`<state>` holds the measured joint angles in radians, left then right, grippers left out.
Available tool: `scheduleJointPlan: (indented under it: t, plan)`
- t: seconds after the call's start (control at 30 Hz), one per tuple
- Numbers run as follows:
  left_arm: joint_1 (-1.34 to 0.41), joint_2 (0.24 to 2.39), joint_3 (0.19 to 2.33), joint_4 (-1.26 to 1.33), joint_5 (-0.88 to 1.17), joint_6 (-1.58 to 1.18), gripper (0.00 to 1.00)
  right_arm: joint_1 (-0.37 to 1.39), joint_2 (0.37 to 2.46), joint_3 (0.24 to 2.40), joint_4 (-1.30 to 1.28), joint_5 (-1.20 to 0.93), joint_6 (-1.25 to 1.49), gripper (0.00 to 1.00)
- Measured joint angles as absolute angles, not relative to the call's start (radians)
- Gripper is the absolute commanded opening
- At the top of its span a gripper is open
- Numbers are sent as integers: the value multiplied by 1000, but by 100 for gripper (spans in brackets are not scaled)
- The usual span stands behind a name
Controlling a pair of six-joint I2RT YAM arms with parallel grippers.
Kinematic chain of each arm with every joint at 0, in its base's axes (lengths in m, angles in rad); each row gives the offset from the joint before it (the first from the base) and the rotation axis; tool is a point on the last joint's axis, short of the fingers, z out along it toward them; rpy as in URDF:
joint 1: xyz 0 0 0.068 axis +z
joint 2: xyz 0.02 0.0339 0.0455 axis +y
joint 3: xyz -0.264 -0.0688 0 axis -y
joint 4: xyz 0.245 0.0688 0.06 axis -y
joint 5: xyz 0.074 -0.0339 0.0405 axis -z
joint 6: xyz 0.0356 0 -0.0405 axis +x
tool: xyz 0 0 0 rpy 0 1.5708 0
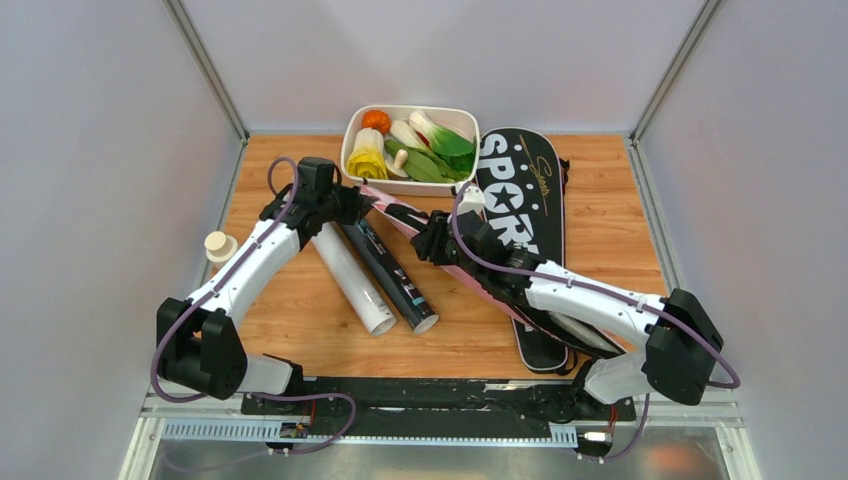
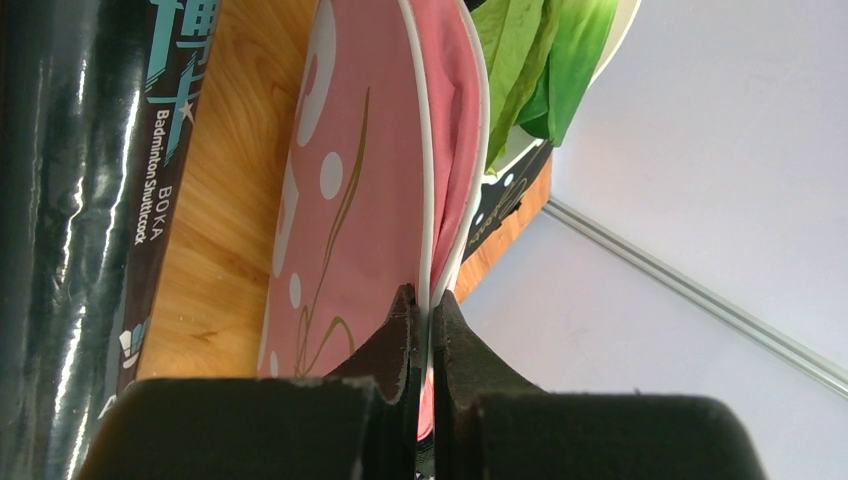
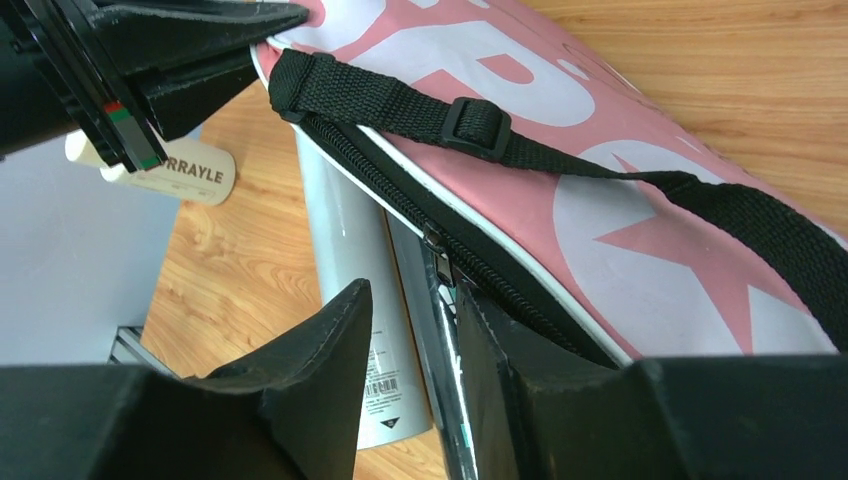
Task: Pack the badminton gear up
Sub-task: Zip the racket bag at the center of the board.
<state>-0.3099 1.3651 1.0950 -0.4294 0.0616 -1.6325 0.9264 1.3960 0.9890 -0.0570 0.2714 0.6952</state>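
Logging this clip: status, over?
Left fingers shut on pink cover edge. Right fingers open at its zipper. White tube, black tube close beside it.

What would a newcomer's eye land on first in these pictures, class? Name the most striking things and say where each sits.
The pink cover stands out, lifted in the middle with its edge pinched in the left tool, while the right tool gapes open beside its zipper. To its right lies the black cover marked SPORT. A white tray of bright toy vegetables sits at the back.
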Motion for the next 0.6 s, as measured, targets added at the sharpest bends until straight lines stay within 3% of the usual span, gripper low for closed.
scheduleJointPlan:
  t: [0.43, 0.6]
  plan:
    - [-324, 1365, 1095, -430, 42, -1642, 0, 937, 1377, 976, -64, 396, 788, 50]
    - [-339, 1365, 1095, -430, 22, -1650, 0, 940, 1429, 995, -63, 442, 790, 45]
